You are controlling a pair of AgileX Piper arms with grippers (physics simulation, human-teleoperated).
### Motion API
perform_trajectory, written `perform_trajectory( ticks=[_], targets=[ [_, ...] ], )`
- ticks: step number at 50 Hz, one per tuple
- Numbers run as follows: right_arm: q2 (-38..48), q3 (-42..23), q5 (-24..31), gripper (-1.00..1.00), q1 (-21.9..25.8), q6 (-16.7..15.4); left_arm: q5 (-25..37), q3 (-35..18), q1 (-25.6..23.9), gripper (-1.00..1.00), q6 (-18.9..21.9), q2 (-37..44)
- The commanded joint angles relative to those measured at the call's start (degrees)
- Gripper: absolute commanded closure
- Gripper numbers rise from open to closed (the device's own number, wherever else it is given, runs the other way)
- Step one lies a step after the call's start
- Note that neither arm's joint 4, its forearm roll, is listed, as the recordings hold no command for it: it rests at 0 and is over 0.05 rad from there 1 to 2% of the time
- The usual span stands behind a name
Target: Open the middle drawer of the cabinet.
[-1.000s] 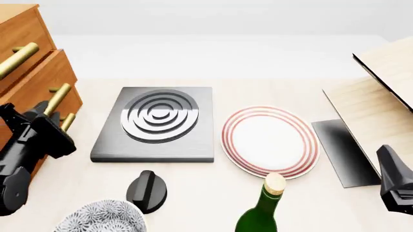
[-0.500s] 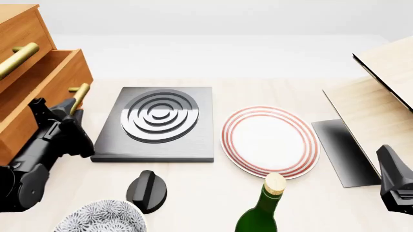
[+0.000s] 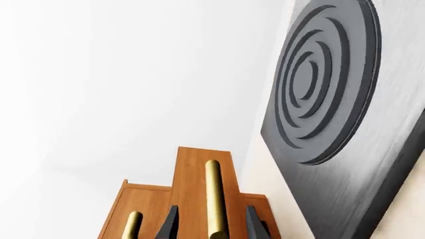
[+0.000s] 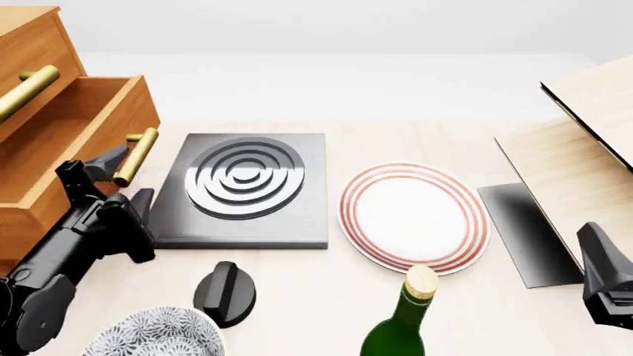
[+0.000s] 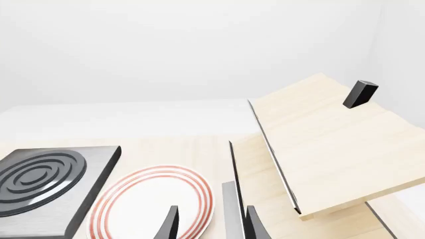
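bright, even light, sharp, soft shadows

No readable text or labels anywhere

— What kind of place is this?
— A pretend kitchen; a stove plate [image 4: 240, 189] with rings sits on the table [image 4: 327, 297]; a striped plate [image 4: 413, 216], a green bottle [image 4: 401, 326] and a dotted bowl [image 4: 158, 335] are near it.

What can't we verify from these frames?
- Bottom drawer: front view, hidden behind the left arm and the pulled-out middle drawer.
- Left gripper contact on the brass handle: left wrist view, cut by the frame edge.
- Right gripper: fingertips only, wrist view; front view crops it.
- Wine bottle: body cropped.
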Motion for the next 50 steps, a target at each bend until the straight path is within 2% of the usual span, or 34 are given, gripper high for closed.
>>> perform_trajectory(
  ticks=[1, 11, 12, 13, 16, 17, 18, 27, 31, 33, 35, 39, 41, 42, 44, 45, 48, 49, 50],
  targets=[
    [0.0, 0.0, 0.0, -1.0, -0.01, 0.0, -0.4, 11.2, -3.16, -1.0, -2.41, -12.82],
    [-0.01, 0.0, 0.01, -1.0, -0.01, 0.0, -0.36, 11.21, -7.51, -1.0, -6.09, -16.43],
    [0.02, 0.0, -0.01, -1.0, -0.01, 0.0, 4.0, 11.21, -7.85, -1.0, -7.17, -21.19],
    [-0.01, 0.0, 0.01, -1.0, -0.01, 0.0, 19.37, 11.21, -7.73, -1.0, -7.59, -36.98],
    [0.0, 0.0, 0.0, -1.0, -0.01, -0.01, 57.85, 11.21, -7.37, -1.0, -7.81, -76.1],
    [0.01, 0.0, -0.01, -1.0, 0.01, -0.01, 66.13, 11.21, -7.27, -1.0, -8.17, -84.66],
    [-0.01, 0.0, 0.01, -1.0, -0.01, 0.01, 68.71, 11.21, -7.38, -1.0, -9.29, -87.65],
    [0.01, 0.0, 0.0, -1.0, 0.01, 0.0, 67.49, 10.8, -7.85, -1.0, -14.28, -87.73],
    [-0.01, 0.0, 0.0, -1.0, 0.0, 0.0, 71.19, 4.64, -7.94, -1.0, -18.14, -87.74],
    [0.01, 0.0, -0.01, -1.0, 0.0, 0.0, 75.81, 0.14, -7.76, -1.0, -22.1, -87.72],
    [-0.01, 0.0, 0.0, -1.0, -0.01, 0.01, 78.78, -3.27, -7.67, -1.0, -24.43, -87.74],
    [0.01, 0.0, -0.01, -1.0, 0.0, 0.0, 86.25, -12.72, -7.73, -1.0, -31.94, -87.74],
    [-0.01, 0.0, 0.0, -1.0, 0.01, 0.01, 92.26, -17.9, -8.01, -1.0, -37.56, -87.72],
    [0.02, 0.0, -0.01, -1.0, 0.01, -0.01, 92.33, -18.89, -7.55, -1.0, -37.75, -87.72],
    [0.0, 0.0, 0.0, -1.0, -0.01, 0.01, 96.25, -21.46, -7.94, -1.0, -41.84, -87.66],
    [0.01, 0.0, 0.0, -1.0, -0.01, 0.01, 97.23, -22.27, -7.55, -1.0, -42.59, -87.39],
    [-0.01, 0.0, 0.0, -1.0, 0.0, 0.0, 98.85, -24.3, -6.12, -1.0, -46.29, -84.69],
    [0.01, 0.0, 0.0, -1.0, -0.01, 0.01, 99.53, -25.6, -5.75, -1.0, -48.72, -82.97],
    [0.04, 0.0, -0.02, -1.0, 0.0, 0.0, 99.64, -26.02, -5.6, -1.0, -49.03, -82.51]
  ],
)
